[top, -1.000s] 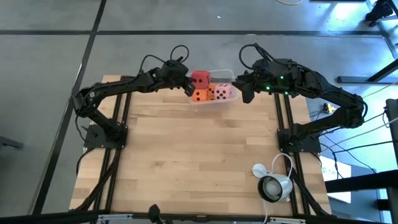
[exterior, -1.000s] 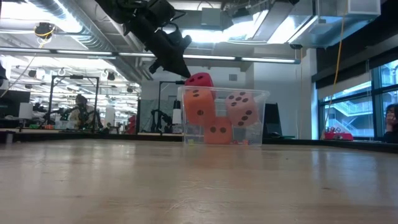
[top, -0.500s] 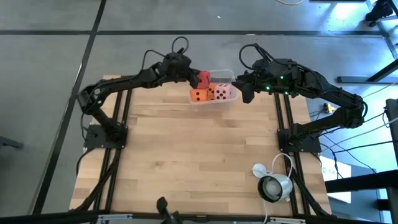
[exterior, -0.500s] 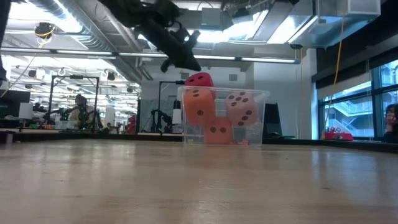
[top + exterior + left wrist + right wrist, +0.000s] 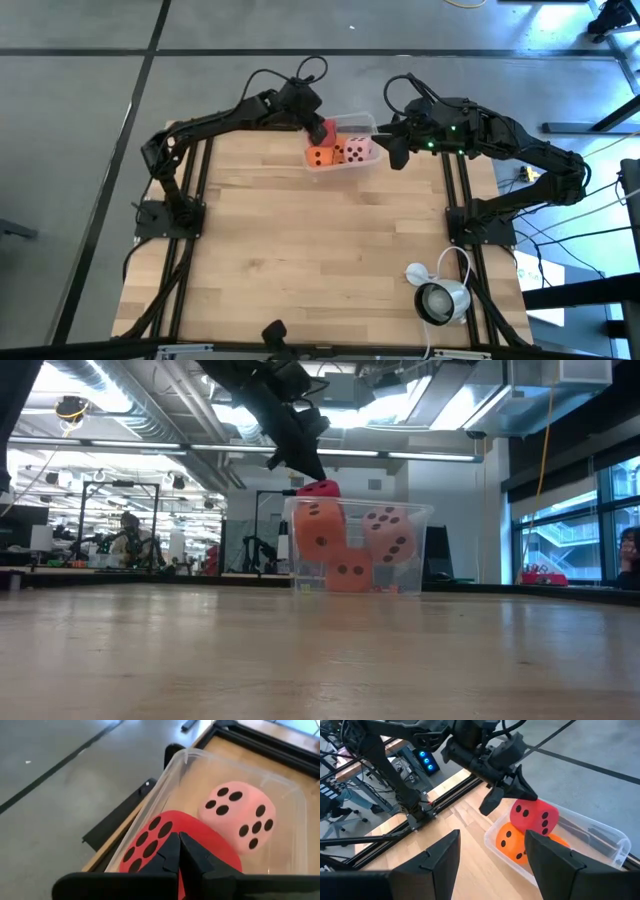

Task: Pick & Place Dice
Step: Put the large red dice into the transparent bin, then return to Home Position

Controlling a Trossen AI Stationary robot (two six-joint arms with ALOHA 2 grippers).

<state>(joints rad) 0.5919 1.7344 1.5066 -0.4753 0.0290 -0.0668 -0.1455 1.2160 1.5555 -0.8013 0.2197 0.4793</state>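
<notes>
Above binned dice (image 5: 340,150), left fingers (image 5: 177,851).

left arm stretches toward 2 o'clock, its left gripper (image 5: 318,128) pressed closed, tips pointing down; right arm reaches toward 11 o'clock, right gripper (image 5: 392,152) half open, hovering level

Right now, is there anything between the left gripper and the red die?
Nothing: in the left wrist view the shut left gripper sits right over the red die, with no object between.
</notes>
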